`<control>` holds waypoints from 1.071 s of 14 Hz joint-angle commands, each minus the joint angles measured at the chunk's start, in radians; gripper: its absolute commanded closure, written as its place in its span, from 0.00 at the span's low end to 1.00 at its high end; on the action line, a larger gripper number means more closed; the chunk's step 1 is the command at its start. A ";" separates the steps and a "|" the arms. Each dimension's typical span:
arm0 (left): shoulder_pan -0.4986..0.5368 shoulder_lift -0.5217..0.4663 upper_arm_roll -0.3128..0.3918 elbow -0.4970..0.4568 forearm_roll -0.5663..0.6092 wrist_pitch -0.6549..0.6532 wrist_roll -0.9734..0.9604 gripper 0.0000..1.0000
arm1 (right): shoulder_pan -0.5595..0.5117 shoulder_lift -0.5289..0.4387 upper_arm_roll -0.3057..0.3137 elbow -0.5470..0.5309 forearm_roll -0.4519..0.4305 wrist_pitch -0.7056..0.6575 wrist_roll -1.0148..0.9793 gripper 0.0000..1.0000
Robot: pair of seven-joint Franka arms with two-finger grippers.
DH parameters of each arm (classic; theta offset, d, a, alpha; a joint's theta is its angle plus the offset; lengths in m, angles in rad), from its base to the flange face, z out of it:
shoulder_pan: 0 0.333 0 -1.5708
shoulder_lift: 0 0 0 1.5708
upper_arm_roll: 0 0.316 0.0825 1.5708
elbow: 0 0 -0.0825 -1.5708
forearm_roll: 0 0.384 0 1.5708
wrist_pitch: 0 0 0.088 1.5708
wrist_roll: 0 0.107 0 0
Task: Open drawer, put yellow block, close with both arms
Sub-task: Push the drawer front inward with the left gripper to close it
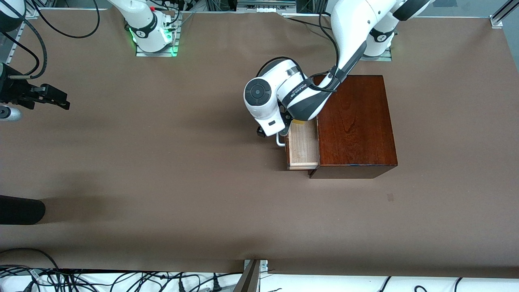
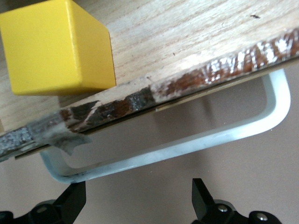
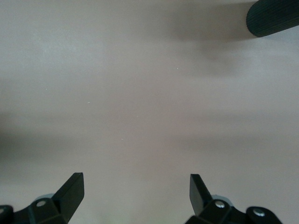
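- I count one wooden box point(image 1: 356, 121), one drawer point(image 1: 302, 148), one yellow block point(image 2: 53, 46) and two arms, on one brown table point(image 1: 162, 182).
- Nearest the front camera, that matte table cover is bare across a wide stretch; a dark rounded object point(image 1: 20, 211) pokes in at the right arm's end.
- The drawer stands pulled partway out of the box toward the right arm's end; its inside is pale, grained wood and its front edge is chipped, dark under the gloss.
- One white U-shaped bar handle point(image 2: 187, 144), smooth and rounded at the corners, sticks out from the drawer front with table showing through the loop.
- The left gripper point(image 2: 135, 200) hangs just above that handle, fingers spread and pinching nothing.
- The yellow block, a plain round-edged cube, sits inside the drawer close to its front wall.
- The box is glossy reddish-brown with square edges, toward the left arm's end.
- The right gripper point(image 3: 135, 193) waits over bare table at the right arm's end, fingers spread wide, empty.
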 commanded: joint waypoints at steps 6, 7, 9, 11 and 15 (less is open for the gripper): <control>-0.013 0.012 0.053 0.024 0.033 -0.004 -0.046 0.00 | 0.016 -0.014 -0.006 -0.020 -0.001 0.007 0.018 0.00; -0.012 0.011 0.053 0.024 0.033 -0.006 -0.063 0.00 | 0.016 -0.008 -0.006 -0.020 0.001 0.006 0.018 0.00; -0.015 0.011 0.065 0.026 0.036 -0.004 -0.109 0.00 | 0.017 -0.008 -0.006 -0.020 -0.001 0.009 0.017 0.00; -0.021 0.011 0.069 0.027 0.039 -0.003 -0.149 0.00 | 0.016 -0.010 -0.008 -0.020 0.001 0.006 0.018 0.00; -0.021 0.012 0.082 0.029 0.059 -0.001 -0.167 0.00 | 0.016 -0.010 -0.008 -0.015 0.002 0.007 0.018 0.00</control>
